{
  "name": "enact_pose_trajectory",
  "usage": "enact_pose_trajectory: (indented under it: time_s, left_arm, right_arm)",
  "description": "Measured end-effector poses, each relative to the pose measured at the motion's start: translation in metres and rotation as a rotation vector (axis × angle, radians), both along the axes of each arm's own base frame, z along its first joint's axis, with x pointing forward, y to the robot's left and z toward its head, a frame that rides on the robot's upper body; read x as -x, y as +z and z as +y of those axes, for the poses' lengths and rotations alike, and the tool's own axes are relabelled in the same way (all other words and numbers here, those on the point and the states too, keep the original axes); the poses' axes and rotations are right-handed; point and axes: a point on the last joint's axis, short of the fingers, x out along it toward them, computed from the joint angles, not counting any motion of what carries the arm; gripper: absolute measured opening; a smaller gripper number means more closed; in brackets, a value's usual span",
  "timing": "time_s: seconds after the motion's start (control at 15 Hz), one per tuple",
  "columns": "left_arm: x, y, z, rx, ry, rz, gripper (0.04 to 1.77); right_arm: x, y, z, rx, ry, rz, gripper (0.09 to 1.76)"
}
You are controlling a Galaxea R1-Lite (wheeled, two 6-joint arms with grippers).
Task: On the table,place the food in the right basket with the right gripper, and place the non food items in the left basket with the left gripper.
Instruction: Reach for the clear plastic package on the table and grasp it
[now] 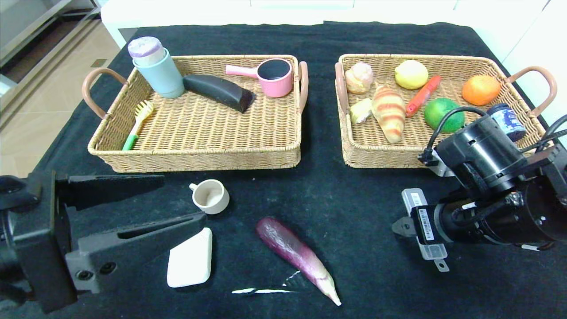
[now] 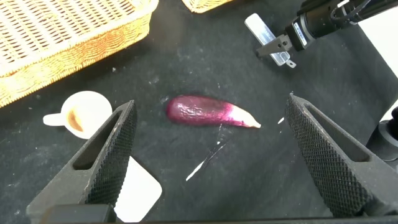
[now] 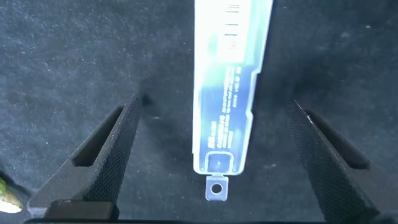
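Observation:
A purple eggplant lies on the black cloth at the front centre. A small cream cup and a white flat block sit to its left. My left gripper hovers open at the front left, above the cup and block, with nothing between its fingers. A clear plastic package lies flat at the front right. My right gripper stands open over it, a finger on each side and neither touching it.
The left basket holds a pale blue bottle, a dark curved item, a pink pot and a yellow brush. The right basket holds several foods and a blue-white can.

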Motion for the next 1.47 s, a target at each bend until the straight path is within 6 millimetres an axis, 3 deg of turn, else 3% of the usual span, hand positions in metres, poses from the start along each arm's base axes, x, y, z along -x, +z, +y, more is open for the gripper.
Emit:
enact_pose_trajectory:
  time_s: [0.13,0.4,0.67,1.2,1.47]
  left_arm:
    - [0.0,-0.001,0.0,-0.002,0.001,0.002,1.72]
    - [-0.001,-0.001,0.0,-0.003,0.001,0.004,1.72]
    - [-0.001,-0.001,0.0,-0.003,0.0,0.004,1.72]
    - [-0.001,-0.003,-0.002,-0.013,-0.007,0.007,1.72]
    - [-0.001,-0.005,-0.004,-0.017,-0.018,0.012,1.72]
  right_arm:
    - [0.0,-0.002,0.0,0.001,0.001,0.002,1.7]
    - [-0.002,-0.005,0.001,0.006,-0.002,0.007,1.04]
    - [-0.002,-0.008,0.001,0.011,0.0,0.014,0.67]
    - [-0.001,-0.011,0.001,0.018,0.0,0.025,0.67]
    - [0.002,-0.002,-0.002,0.007,0.007,0.006,0.67]
